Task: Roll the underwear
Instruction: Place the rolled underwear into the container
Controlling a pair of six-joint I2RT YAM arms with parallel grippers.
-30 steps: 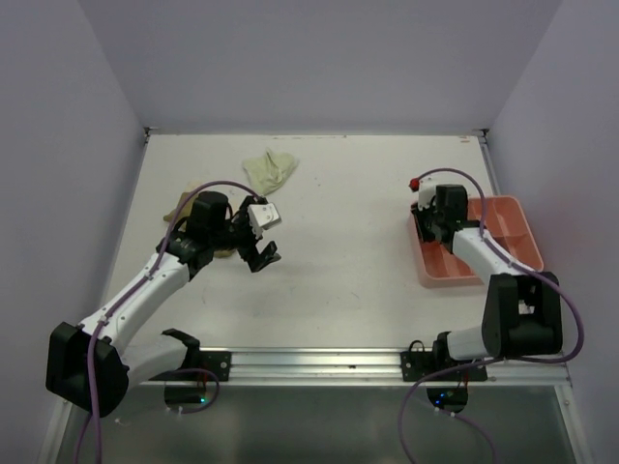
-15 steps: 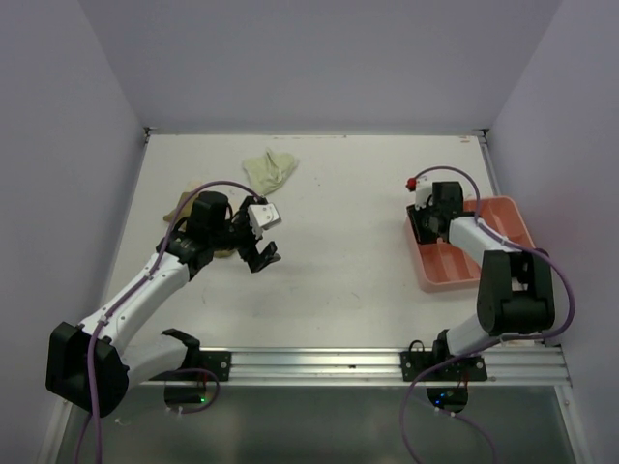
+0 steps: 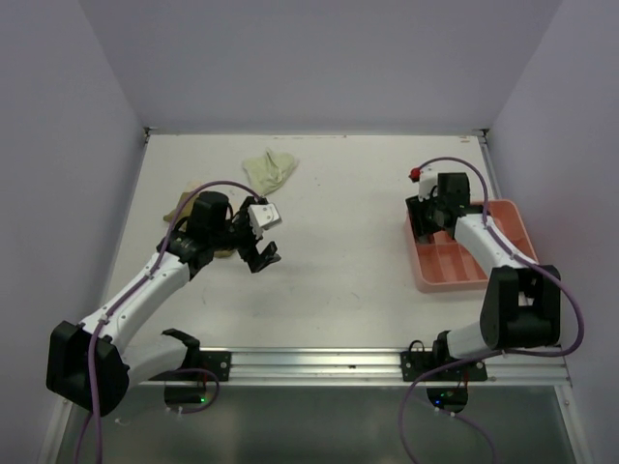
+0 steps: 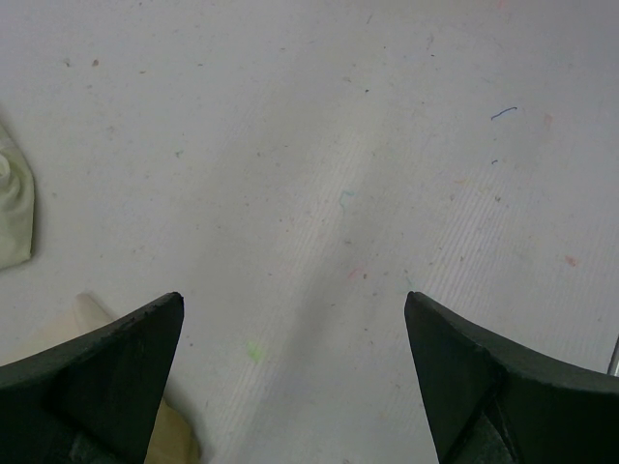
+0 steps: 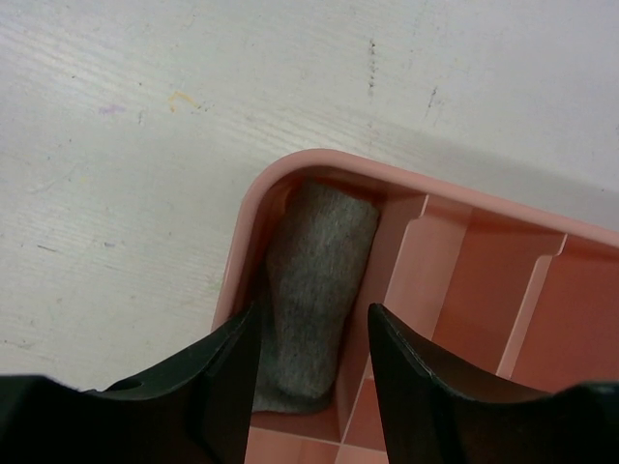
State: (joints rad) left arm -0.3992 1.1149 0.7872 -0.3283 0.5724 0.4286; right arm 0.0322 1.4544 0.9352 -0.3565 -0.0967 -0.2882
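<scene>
My right gripper [image 5: 311, 314] hangs over the far-left corner compartment of the salmon-pink plastic tray with dividers [image 5: 435, 190], where 1 small grey roll of soft cloth underwear [image 5: 314, 280] lies lengthwise against the tray wall. The jaws stand partway apart, 1 finger on each side of the roll. I judge the grip is off it, though the roll's near end is hidden behind my fingers and I cannot tell whether a pad touches the cloth. The step in hand, as I read it, is setting a finished roll into its slot.

My left gripper [image 4: 292, 295] hovers over the bare white table [image 3: 338, 251], jaws spread wide and holding nothing. 2 garments lie flat and unrolled on that side: a crumpled pale yellow-green cloth garment [image 3: 269, 169] toward the far edge, and a tan cloth garment [image 3: 184, 205] just beside my left arm, partly hidden by it.

Next, I judge, the right gripper should lift straight up so a finger does not drag the grey roll out or catch the tray rim. Then 1 of the 2 loose garments needs flattening and rolling. The tan one is nearest my left gripper.
</scene>
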